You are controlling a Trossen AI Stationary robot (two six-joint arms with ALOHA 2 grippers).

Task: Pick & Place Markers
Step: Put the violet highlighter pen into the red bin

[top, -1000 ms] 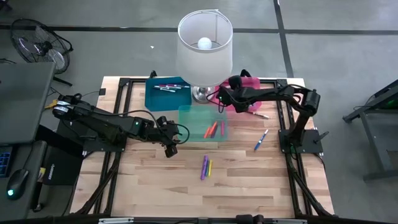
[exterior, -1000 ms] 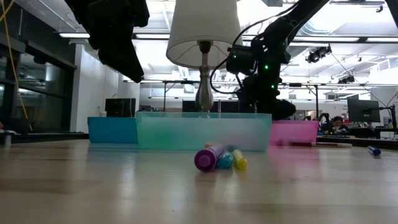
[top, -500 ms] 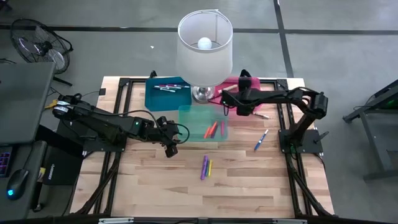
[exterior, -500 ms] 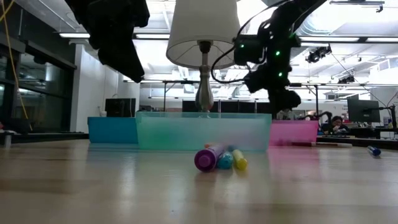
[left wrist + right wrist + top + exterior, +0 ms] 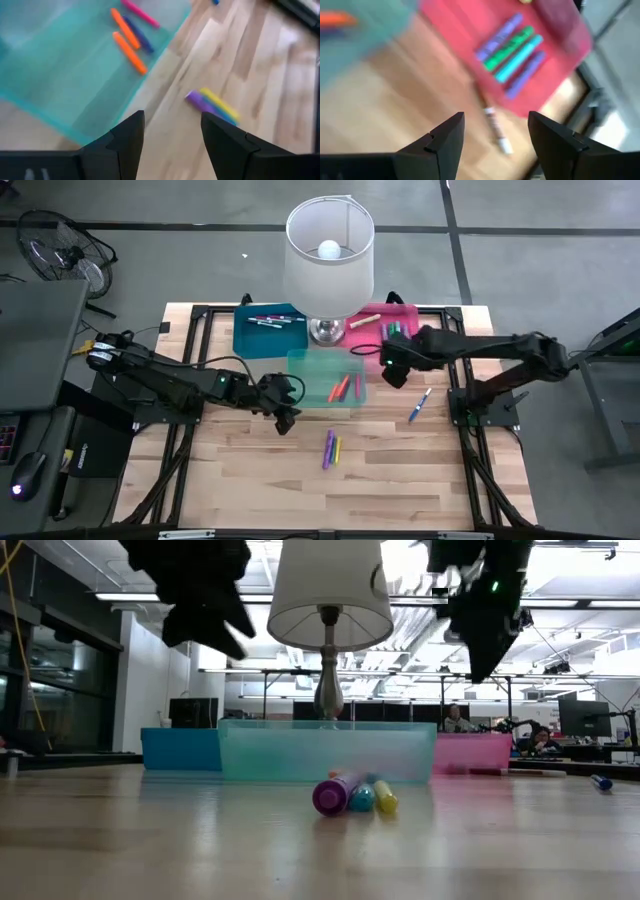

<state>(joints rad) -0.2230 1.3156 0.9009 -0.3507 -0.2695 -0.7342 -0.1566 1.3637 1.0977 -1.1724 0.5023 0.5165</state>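
Markers (image 5: pixel 330 448) lie loose on table (image 5: pixel 400 480); left gripper (image 5: pixel 283 418), released and empty, should descend squarely over one.

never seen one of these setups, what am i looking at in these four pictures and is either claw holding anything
It is a robot with two dark arms at a wooden table; each arm ends in a two-finger claw.

One picture looks straight down on the table, one looks level across the tabletop, and two come from cameras on the arms' wrists.

On the table stand a lamp and three bins: a blue bin, a clear green bin and a pink bin, all with markers inside. Loose on the wood lie a purple and yellow bunch of markers and a blue marker.

The left gripper hovers near the green bin, and the right gripper near the front edge of the pink bin. Both are open and hold nothing.
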